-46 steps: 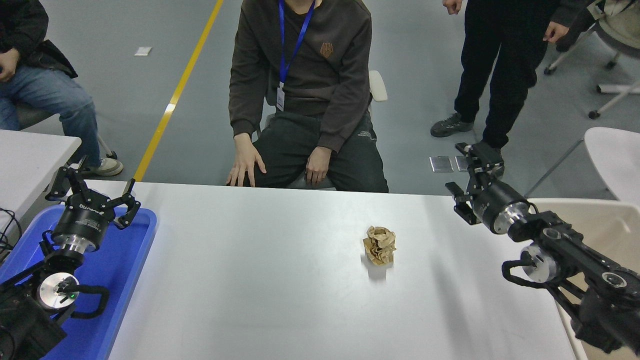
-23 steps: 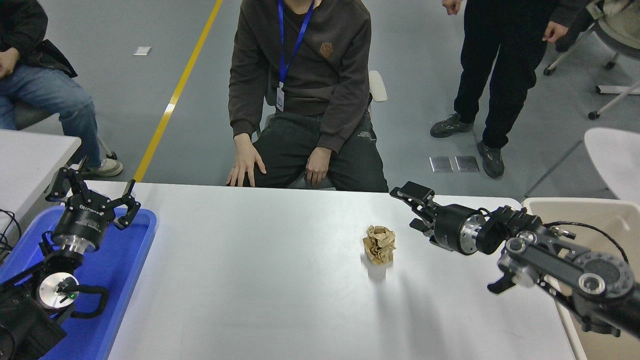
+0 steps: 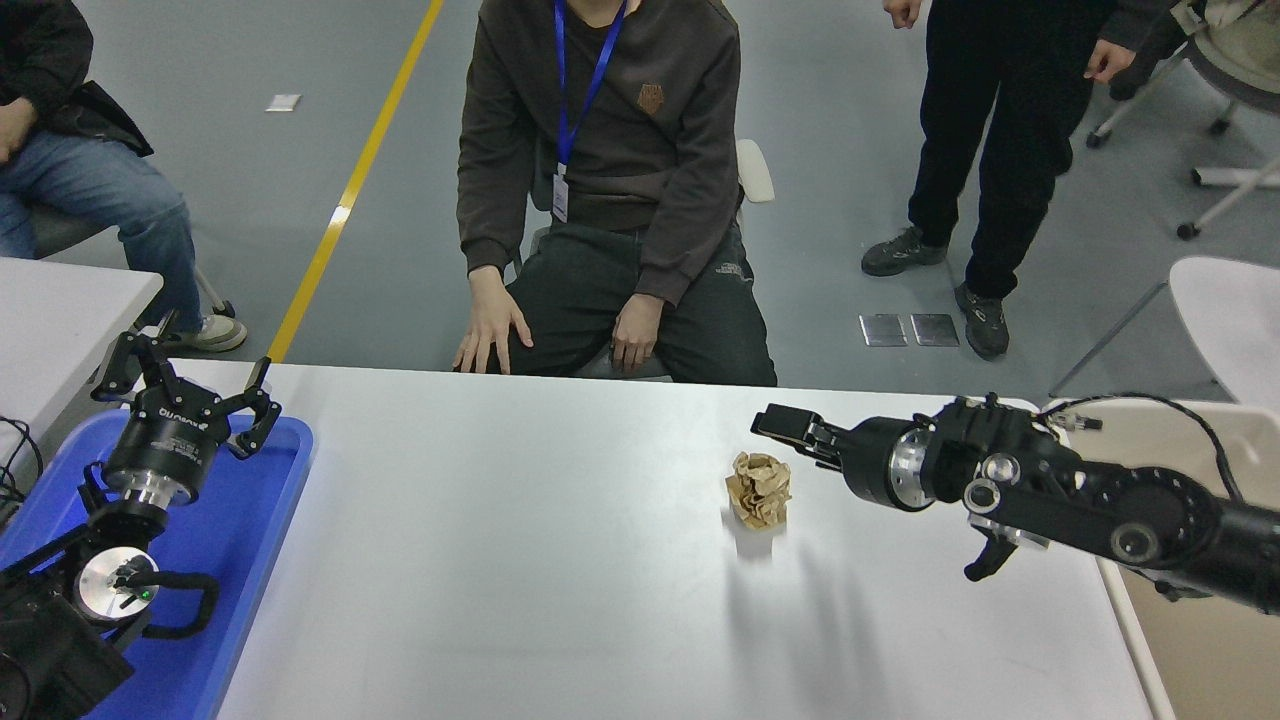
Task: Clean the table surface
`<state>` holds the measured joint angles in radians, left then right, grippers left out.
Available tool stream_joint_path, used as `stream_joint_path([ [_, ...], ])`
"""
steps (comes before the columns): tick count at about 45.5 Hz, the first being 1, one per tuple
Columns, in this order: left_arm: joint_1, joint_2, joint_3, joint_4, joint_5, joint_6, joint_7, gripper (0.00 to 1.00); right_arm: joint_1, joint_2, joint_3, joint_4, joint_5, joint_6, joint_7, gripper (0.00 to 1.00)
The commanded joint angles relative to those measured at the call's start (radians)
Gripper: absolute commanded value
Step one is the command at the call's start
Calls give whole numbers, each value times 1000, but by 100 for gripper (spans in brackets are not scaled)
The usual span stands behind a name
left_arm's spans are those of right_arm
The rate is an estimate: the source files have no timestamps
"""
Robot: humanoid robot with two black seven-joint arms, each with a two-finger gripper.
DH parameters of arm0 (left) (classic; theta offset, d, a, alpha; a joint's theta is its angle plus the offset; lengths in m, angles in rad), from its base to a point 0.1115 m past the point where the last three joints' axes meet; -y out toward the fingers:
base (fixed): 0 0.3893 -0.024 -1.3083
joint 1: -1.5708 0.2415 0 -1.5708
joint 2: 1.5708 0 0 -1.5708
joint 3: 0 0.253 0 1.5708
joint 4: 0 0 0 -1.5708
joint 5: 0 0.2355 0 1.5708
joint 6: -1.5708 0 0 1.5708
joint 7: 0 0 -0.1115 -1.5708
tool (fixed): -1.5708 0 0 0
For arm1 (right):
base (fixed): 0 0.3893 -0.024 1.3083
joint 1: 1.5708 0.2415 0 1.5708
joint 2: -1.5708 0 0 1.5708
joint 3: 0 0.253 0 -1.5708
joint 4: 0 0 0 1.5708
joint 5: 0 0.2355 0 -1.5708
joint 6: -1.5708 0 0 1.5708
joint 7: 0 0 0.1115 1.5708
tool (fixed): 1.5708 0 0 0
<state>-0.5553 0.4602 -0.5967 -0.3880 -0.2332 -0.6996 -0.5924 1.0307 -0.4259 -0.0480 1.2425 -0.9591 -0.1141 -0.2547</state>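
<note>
The white-grey table surface [image 3: 500,560] fills the lower view. A crumpled brown paper ball [image 3: 759,489] sits on it right of centre. My right gripper [image 3: 787,438] reaches in from the right, pointing left, just above and to the right of the ball and apart from it. Its jaws look open and empty. My left gripper [image 3: 185,385] is parked at the lower left over the blue tray [image 3: 250,520], open and empty.
A beige container [image 3: 1200,640] stands off the table's right edge under my right arm. A smaller white table [image 3: 60,310] is at the left. A seated person [image 3: 600,180] faces the far edge, hands on knees; others stand or sit behind.
My right arm has swung left and down from the table's far right corner, and the gripper now points at the paper ball. The ball and left arm have not moved.
</note>
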Motion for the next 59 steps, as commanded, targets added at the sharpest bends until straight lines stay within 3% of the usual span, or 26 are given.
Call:
stream_joint_path([
  [1, 0, 0, 0, 0, 0, 0, 0, 100, 40, 84, -96, -35, -122, -50, -48, 95],
  [10, 0, 0, 0, 0, 0, 0, 0, 100, 48, 191, -167, -186, -217, -61, -57, 99],
  [36, 0, 0, 0, 0, 0, 0, 0, 100, 34, 338, -219, -350, -213, -59, -75, 99],
  [59, 0, 0, 0, 0, 0, 0, 0, 100, -38, 377, -245, -442, -214, -91, -75, 99],
])
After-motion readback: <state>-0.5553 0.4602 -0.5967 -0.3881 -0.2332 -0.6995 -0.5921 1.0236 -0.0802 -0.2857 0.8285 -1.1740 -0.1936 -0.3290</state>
